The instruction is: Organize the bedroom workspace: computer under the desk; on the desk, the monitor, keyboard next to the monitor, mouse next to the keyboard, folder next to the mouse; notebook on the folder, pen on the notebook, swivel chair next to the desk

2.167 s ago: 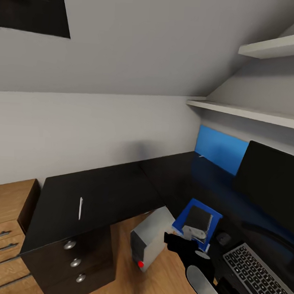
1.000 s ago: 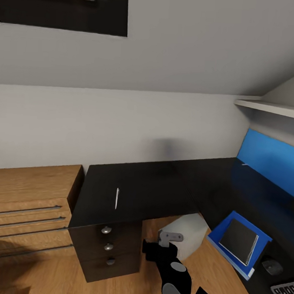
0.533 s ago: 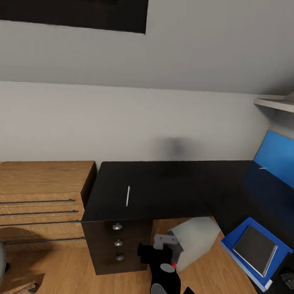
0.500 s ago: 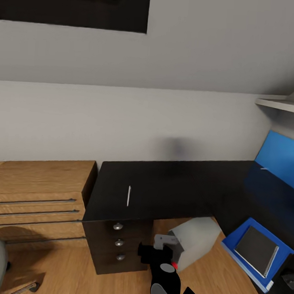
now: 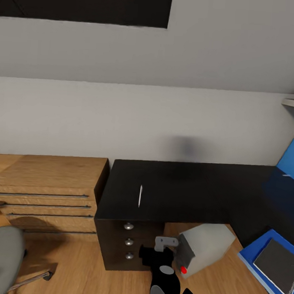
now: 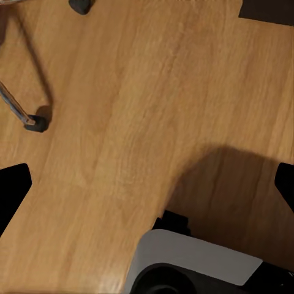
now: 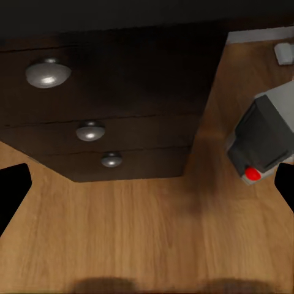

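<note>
1. On the glossy black L-shaped desk surface point(image 5: 183, 188), near its front edge above the dark drawer unit with round knobs point(image 5: 128, 241), lies the thin white stick-like pen point(image 5: 140, 195), alone.
2. Down at the right of the head view, the bright-blue folder point(image 5: 255, 260) carries the dark-grey glossy notebook point(image 5: 279, 266).
3. Under the surface sits the light-grey box computer point(image 5: 206, 248), red dot forward.
4. The right end effector point(image 5: 163, 248) hangs low before the drawers; its fingers sit wide apart at the wrist view's edges, empty. The left end effector is likewise spread over bare wooden floor point(image 6: 122, 122).
5. Judged step: fetching the pen. Next, raise the right arm and close on it squarely.
6. The grey padded swivel chair point(image 5: 1, 257) waits at left.
</note>
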